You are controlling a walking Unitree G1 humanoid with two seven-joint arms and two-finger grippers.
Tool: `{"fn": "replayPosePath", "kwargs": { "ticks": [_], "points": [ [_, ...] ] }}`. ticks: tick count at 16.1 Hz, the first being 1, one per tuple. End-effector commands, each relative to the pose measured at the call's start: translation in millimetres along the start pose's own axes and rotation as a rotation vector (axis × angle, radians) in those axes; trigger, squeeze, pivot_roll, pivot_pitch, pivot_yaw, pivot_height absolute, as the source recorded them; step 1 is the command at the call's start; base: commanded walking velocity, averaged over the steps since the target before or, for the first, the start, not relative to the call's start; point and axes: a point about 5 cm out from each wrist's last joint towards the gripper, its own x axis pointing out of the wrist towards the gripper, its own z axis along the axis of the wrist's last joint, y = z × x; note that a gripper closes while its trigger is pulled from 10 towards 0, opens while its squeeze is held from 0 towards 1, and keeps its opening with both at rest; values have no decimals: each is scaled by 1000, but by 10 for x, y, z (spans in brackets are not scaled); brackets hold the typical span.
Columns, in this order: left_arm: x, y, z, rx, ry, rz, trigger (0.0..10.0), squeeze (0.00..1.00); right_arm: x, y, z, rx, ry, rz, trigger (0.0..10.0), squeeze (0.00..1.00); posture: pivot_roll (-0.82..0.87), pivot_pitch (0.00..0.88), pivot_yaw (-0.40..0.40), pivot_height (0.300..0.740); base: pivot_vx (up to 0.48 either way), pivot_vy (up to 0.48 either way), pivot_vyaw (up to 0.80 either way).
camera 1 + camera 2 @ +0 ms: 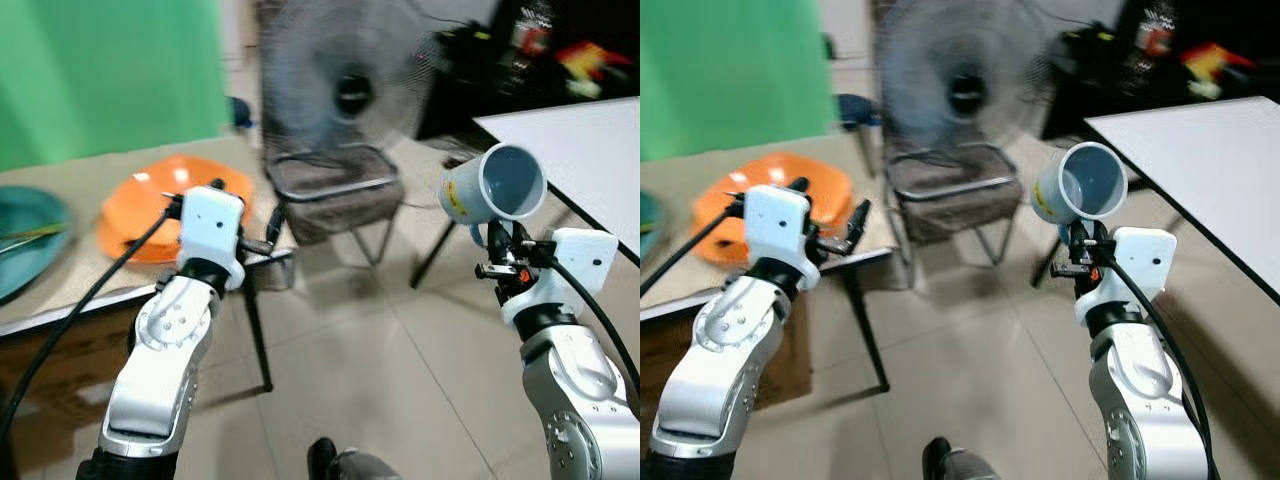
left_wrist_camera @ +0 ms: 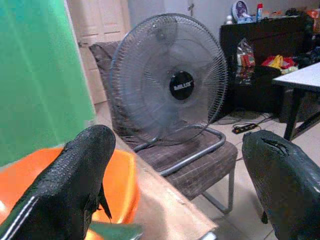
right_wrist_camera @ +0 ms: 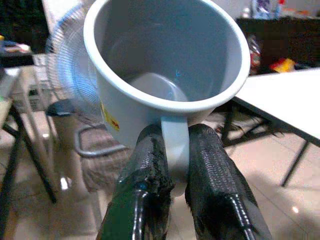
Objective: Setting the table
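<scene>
White tabletop [image 1: 590,150] sits upper right, and the right gripper [image 3: 175,165] has its fingers pinched on just the grey mug [image 1: 495,185]'s handle, center right, so it could swing or slip, while the left gripper [image 2: 180,165] gapes empty.

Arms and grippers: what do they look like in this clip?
Both arms are silver jointed metal with rounded segments. Each ends in a white boxy wrist block with a black cable running back along the arm. The left gripper and right gripper each have two thick black textured fingers.
</scene>
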Motion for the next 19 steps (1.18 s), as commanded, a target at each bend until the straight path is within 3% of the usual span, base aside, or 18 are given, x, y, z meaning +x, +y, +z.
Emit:
{"fn": "replayPosePath", "kwargs": {
  "ticks": [1,2,6,10,19],
  "points": [
    [6,10,-26,-17,15,15,10000,0,-13,-48,-1,-42,11,-28,10000,0,5,0,-32,740,0,0,-800],
    [7,13,-37,-21,29,16,10000,0,-12,-59,2,-67,11,-34,10000,0,6,0,-32,740,0,0,-800],
    [0,27,-47,-18,27,27,10000,0,47,-19,28,-11,13,-15,10000,0,14,0,-48,740,0,0,-792],
    [-9,56,-31,-23,22,33,10000,0,90,11,27,-53,4,0,10000,0,23,0,-66,740,64,0,-738],
    [-36,91,-35,-9,24,22,10000,0,99,79,-16,-9,23,42,10000,0,25,0,-73,740,440,0,0]
  ]
}}
